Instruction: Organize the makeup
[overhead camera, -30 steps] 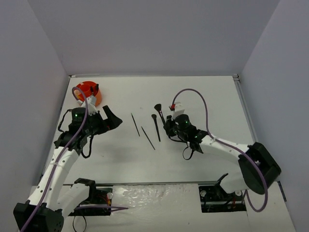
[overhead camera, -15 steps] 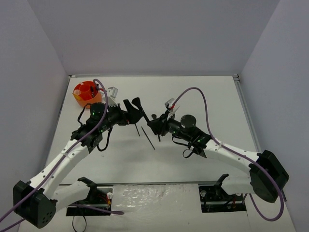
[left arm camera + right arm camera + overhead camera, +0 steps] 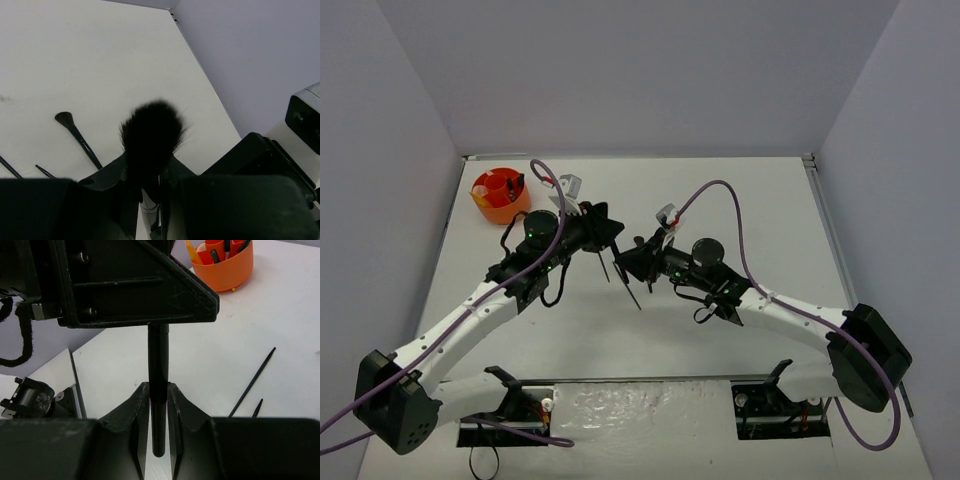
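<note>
**Right gripper clamped on the brush, left gripper at its head**

Right gripper is what we see most clearly: its two fingers press against either side of the black handle of a brush; the handle runs straight up the middle of the right wrist view, from the fingers into the dark body of the left gripper above. From the left wrist we see the fluffy black head of that brush, with its silver ferrule just below; the left fingers stand close on both sides of it; whether they press on it or merely flank it we cannot tell. Seen from above, the two grippers meet tip to tip over the middle of the white table; the brush is in the air between them, off the surface.

On the table below we find a second brush lying flat; a long thin pencil lies there too, with the tip of a second pencil just beside it, the two not touching. An orange holder sits near the far left corner, well apart from both grippers; dark pencil ends and red pieces stand in its compartments.
</note>
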Robot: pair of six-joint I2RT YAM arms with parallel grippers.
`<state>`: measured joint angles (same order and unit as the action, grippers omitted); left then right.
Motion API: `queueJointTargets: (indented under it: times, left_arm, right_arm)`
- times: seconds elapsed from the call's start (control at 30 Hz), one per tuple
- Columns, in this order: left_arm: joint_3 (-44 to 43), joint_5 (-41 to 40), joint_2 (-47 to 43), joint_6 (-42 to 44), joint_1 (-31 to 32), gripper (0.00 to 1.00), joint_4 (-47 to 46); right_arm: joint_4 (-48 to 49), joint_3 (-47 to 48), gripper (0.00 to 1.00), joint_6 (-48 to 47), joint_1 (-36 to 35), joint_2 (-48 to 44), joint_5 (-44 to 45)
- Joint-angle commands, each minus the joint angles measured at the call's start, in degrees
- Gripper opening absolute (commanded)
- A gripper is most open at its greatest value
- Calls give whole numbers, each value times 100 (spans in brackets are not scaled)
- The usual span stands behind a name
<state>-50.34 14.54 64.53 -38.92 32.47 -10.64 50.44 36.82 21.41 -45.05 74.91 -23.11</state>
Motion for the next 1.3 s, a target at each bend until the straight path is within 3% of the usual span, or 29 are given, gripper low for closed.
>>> queueJointTargets:
  times: [0.0, 0.17, 0.27, 0.33, 0.47, 0.8, 1.0, 1.27]
  left_arm:
    - [-332, -110, -112, 218, 40, 0, -672]
    - [-494, -550, -133, 540, 11, 0, -202]
    - [-865, -1183, -118, 1097, -110, 0, 509]
    - [-1104, -1811, -76, 1361, -320, 0, 832]
    - [-1461, -2255, 91, 1631, -1323, 0, 916]
    - [-2986, -2086, 2015, 2002, -3517, 0, -67]
    - [-3860, -2065, 3185, 1768, -4108, 0, -666]
    - [-4729, -2061, 4497, 1835, -4276, 0, -1129]
  right_arm:
    - [680, 142, 26, -6, -30, -11, -74]
    - [145, 339, 80, -367, 6, -5, 299]
    - [-494, 477, 94, -788, 63, -61, 680]
    - [-826, 554, 97, -1017, 106, -119, 992]
    - [-1231, 510, 97, -1270, 195, -208, 1650]
    - [-950, 10, 97, -1183, 252, -52, 1809]
    - [-762, -87, 97, -1228, 260, 34, 1635]
    - [-720, -60, 97, -1288, 315, 346, 1519]
